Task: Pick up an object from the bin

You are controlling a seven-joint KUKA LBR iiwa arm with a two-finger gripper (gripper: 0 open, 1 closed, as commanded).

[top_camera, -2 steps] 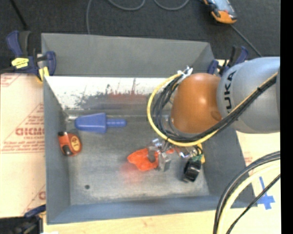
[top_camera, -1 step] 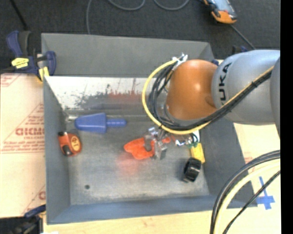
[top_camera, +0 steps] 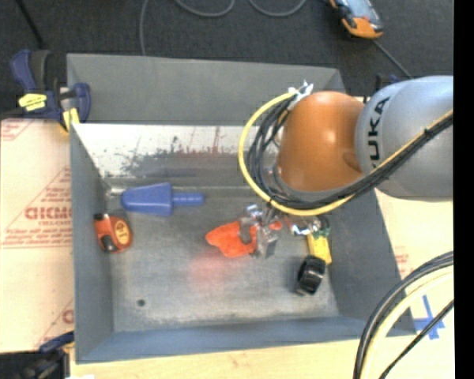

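Observation:
My gripper (top_camera: 258, 235) hangs below the orange wrist cover in the middle of the bin, its metal fingers down at the right end of an orange-red, flat, irregular thing (top_camera: 227, 238). The fingers stand at that thing's edge; whether they pinch it I cannot tell. Just to the right lies a yellow and black tool (top_camera: 313, 263) with a black round end toward the bin's front.
A blue handle-shaped thing (top_camera: 159, 199) lies along the back wall at the left. A small orange tape measure (top_camera: 113, 232) sits by the left wall. The arm and its looped cables cover the bin's right rear part.

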